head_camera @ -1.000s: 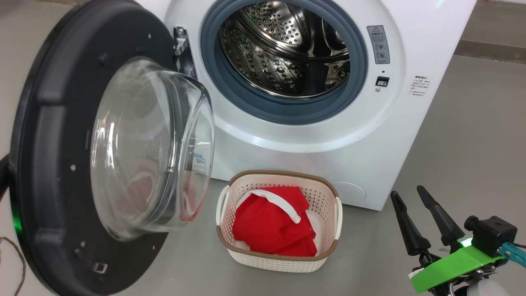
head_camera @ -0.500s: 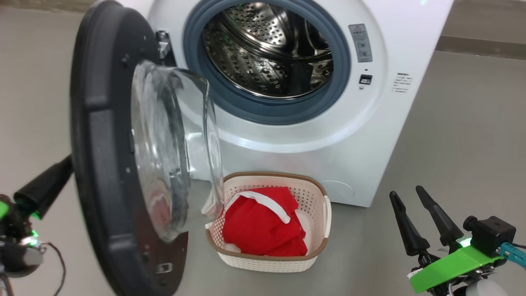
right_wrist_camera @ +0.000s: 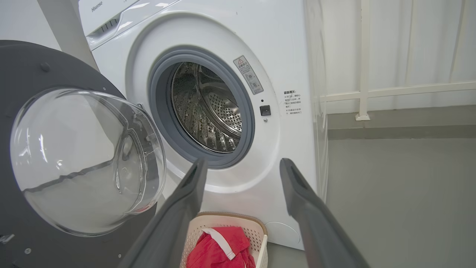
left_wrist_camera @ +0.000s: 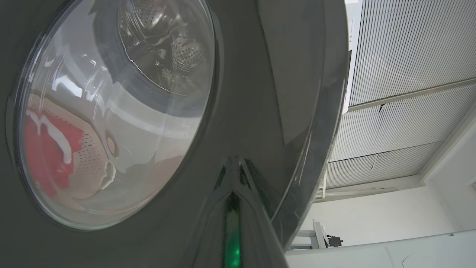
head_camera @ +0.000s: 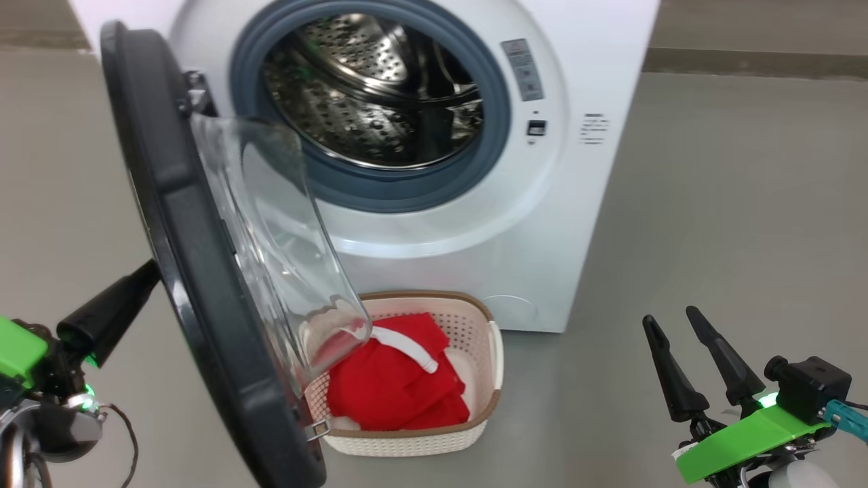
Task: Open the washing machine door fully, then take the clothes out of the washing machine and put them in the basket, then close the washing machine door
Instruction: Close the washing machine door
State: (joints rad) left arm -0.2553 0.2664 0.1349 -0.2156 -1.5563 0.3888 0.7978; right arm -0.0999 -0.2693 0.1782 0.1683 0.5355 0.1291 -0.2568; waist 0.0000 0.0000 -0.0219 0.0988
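A grey floor [head_camera: 712, 203] runs back to a pale wall with a white rail, and on it stands the white boxy front-loading washing machine [head_camera: 563, 224], its top cut off in the head view. Its large round glossy black door [head_camera: 176, 224] stands part-way open on the hinge side, almost edge-on to the head camera, with its lower edge cut off by the picture. The door's bulging clear glass bowl [head_camera: 271, 224] juts toward the grey-blue rubber gasket [head_camera: 407, 193] and hides the basket's left rim. The steel perforated drum [head_camera: 366, 88] is open to view, though its lower front is hidden behind the gasket lip. The small cream-white perforated basket with a brown rim [head_camera: 407, 440] sits on the floor just before the machine's base, below the opening; whether the door's lower edge touches it cannot be told. The bright red clothes with a white trim band [head_camera: 386, 393] lie inside the basket, partly warped through the glass. The left claw [head_camera: 146, 274], fingers pressed together, meets the door's outer face, the contact itself hidden by the rim. The right claw [head_camera: 670, 315], fingers spread and holding nothing, hovers well apart from the basket, with floor between.
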